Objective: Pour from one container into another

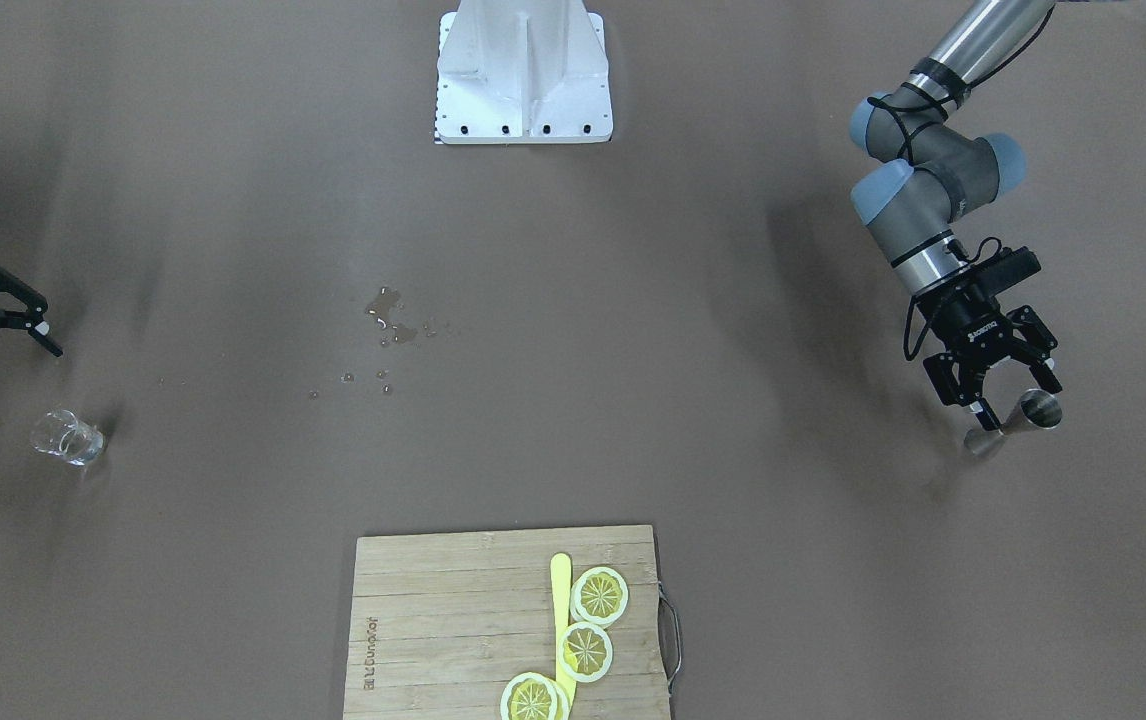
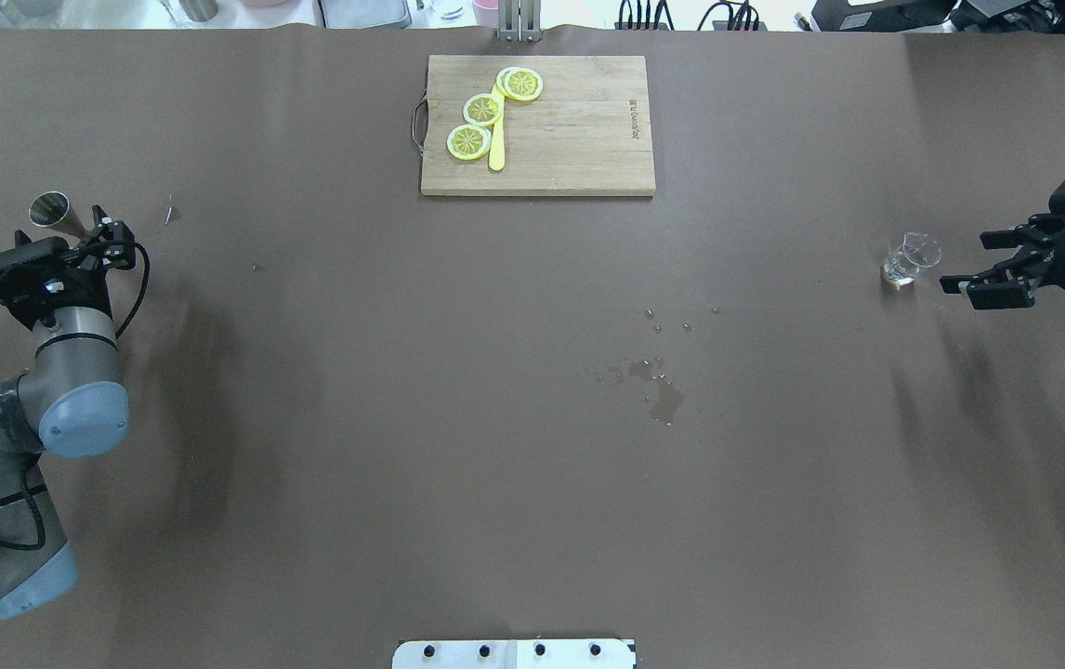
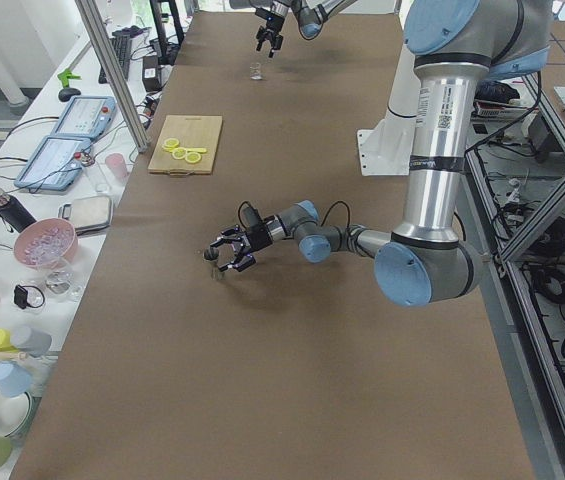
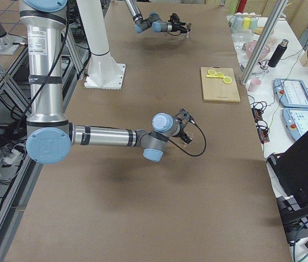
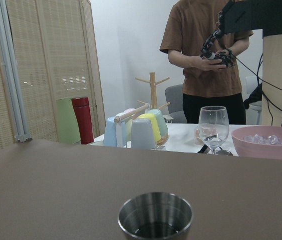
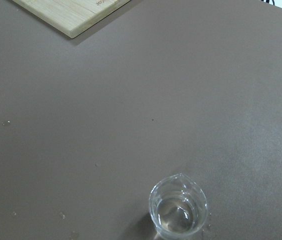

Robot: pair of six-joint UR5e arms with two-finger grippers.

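Note:
A steel jigger point(image 1: 1021, 418) stands upright at the table's end on my left side, also seen in the overhead view as the jigger point(image 2: 56, 211). My left gripper point(image 1: 1011, 393) is open, with its fingertips just short of the jigger and not touching it. The left wrist view shows the jigger's mouth point(image 5: 155, 216) close ahead, with dark liquid low inside. A small clear glass point(image 2: 909, 259) holding a little water stands at the opposite end. My right gripper point(image 2: 965, 262) is open beside the glass, a short gap away. The right wrist view looks down on the glass point(image 6: 178, 210).
A wooden cutting board point(image 2: 570, 130) with lemon slices point(image 2: 482, 110) and a yellow knife lies at the table's far edge. Spilled water drops point(image 2: 661, 390) mark the middle of the table. A person stands beyond the table behind cups and a pink bowl point(image 5: 268, 141).

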